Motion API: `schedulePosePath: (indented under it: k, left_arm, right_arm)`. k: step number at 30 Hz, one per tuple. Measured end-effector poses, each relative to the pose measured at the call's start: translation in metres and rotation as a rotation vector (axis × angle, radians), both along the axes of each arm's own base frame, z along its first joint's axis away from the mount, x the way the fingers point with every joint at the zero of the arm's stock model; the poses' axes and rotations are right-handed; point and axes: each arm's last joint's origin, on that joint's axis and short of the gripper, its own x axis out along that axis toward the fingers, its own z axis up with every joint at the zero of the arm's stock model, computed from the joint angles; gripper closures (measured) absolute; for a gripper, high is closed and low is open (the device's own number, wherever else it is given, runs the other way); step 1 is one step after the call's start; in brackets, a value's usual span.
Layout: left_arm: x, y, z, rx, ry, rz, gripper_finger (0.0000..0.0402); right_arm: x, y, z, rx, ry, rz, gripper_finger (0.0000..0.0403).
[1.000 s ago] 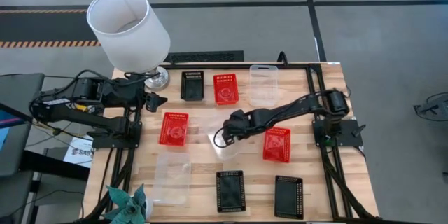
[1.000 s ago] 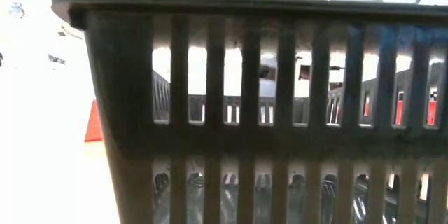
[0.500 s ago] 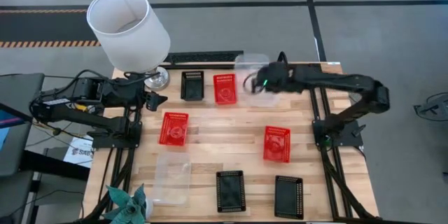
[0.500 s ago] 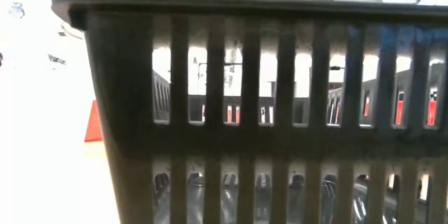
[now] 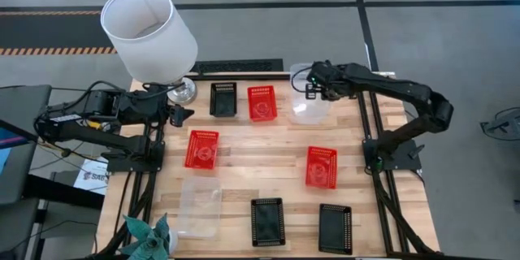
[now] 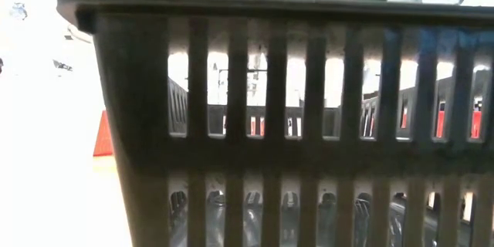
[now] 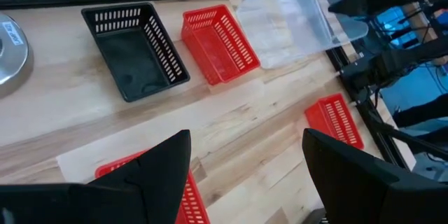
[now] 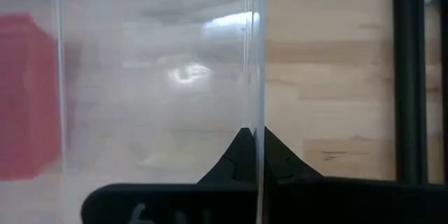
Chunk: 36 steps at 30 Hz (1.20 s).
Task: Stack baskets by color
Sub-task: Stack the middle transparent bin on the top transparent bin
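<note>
My right gripper is at the table's far right, shut on a clear basket. That basket hangs tilted over a second clear basket, which rests on the table. Whether the two touch, I cannot tell. A third clear basket lies near left. Red baskets lie at the far side, left of the middle and right of the middle. Black baskets stand at the far side and along the near edge. My left gripper waits open at the left. My right gripper pinches one thin wall of the clear basket, with a finger on either side of it. The fingers come slanting down from above. The basket hangs tilted below them, lifted off the table.
A white lampshade on a metal foot stands at the far left corner. A green paper plant sits at the near left corner. One black basket's slotted wall fills the low view. Bare wood lies in the table's middle.
My right gripper has carried the clear basket from the table's middle up and toward the far right corner, turning as it went. The basket, lifted clear, now hangs over the clear basket there. The left arm has kept still.
</note>
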Motion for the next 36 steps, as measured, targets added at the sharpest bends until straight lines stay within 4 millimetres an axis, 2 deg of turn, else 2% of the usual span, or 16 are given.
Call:
schedulePosePath:
  k: [6,15,23,36]
  left_arm:
    - [0.000,0.000,0.000,0.000,-0.001,0.005,0.0140]
    - [0.000,0.000,0.000,0.001,-0.001,0.006,0.0140]
    - [0.000,0.000,0.000,-0.002,-0.001,0.003,0.0140]
    - [0.000,0.000,0.000,0.000,-0.002,0.005,0.0140]
  right_arm:
    - [-0.008,-0.008,-0.018,0.006,-0.058,-0.016,0.0402]
    - [-0.001,-0.018,-0.043,0.007,-0.118,-0.001,0.0403]
    - [-0.009,-0.022,-0.045,0.024,-0.083,0.003,0.0403]
    - [-0.006,-0.025,-0.049,0.038,-0.094,0.021,0.0403]
